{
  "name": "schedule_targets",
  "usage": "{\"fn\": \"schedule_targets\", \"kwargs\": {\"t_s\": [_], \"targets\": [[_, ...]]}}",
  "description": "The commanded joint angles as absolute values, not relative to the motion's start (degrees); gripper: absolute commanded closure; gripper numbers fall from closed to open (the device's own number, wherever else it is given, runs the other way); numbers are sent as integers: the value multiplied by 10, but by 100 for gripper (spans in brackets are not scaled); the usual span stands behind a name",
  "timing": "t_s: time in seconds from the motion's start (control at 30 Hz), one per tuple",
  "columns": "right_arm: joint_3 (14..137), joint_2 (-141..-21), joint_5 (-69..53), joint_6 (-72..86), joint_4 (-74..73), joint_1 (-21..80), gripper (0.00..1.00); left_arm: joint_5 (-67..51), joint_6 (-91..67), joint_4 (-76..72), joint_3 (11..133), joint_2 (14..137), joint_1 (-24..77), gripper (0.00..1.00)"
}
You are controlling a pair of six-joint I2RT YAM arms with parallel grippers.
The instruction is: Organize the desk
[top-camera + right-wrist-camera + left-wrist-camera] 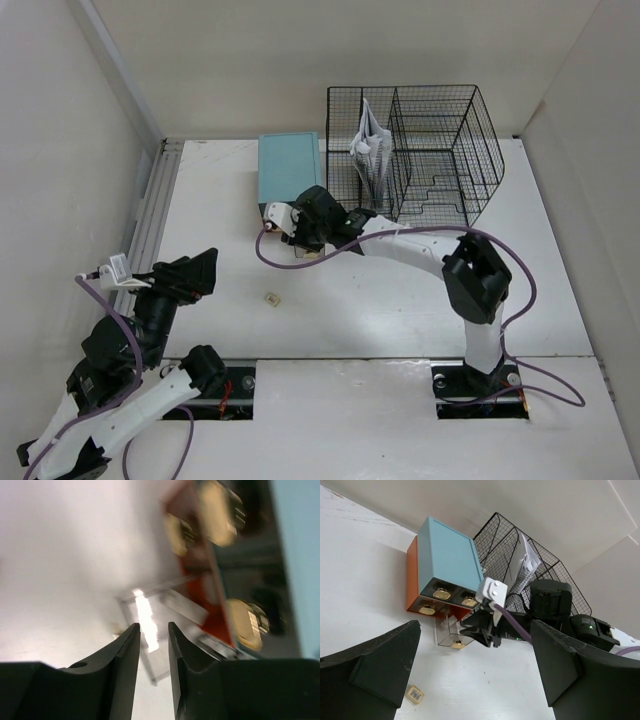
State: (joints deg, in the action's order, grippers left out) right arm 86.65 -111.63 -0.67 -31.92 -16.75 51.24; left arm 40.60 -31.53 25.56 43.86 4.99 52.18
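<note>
Desk (400,310): white, flat, boxed in by pale walls (250,60). Long axis runs left to right, with a ribbed rail (150,220) along the left edge. Box (290,170) and rack (420,150) stand at the far edge. Open surface lies nearer, apart from one small tile (270,297). Left claw (195,272) is spread wide, near the rail. Right claw (154,645) is narrowly parted and pinches nothing, at the box's pulled-out clear drawer (447,630).

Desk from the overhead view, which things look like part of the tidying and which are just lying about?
Likely in the job: desk, teal drawer box, its pulled-out clear drawer, small tan piece lying loose, right pincer at that drawer.
Probably just there: wire-mesh rack, papers standing in it.
</note>
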Motion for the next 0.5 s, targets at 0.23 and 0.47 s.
{"fn": "schedule_targets", "kwargs": {"t_s": [0.23,0.47], "targets": [[897,-1129,-282,-295,-235,583,61,410,-311,237,438,33,525,9],[903,-1176,-210,-214,-202,594,51,410,-311,237,438,22,525,9]]}}
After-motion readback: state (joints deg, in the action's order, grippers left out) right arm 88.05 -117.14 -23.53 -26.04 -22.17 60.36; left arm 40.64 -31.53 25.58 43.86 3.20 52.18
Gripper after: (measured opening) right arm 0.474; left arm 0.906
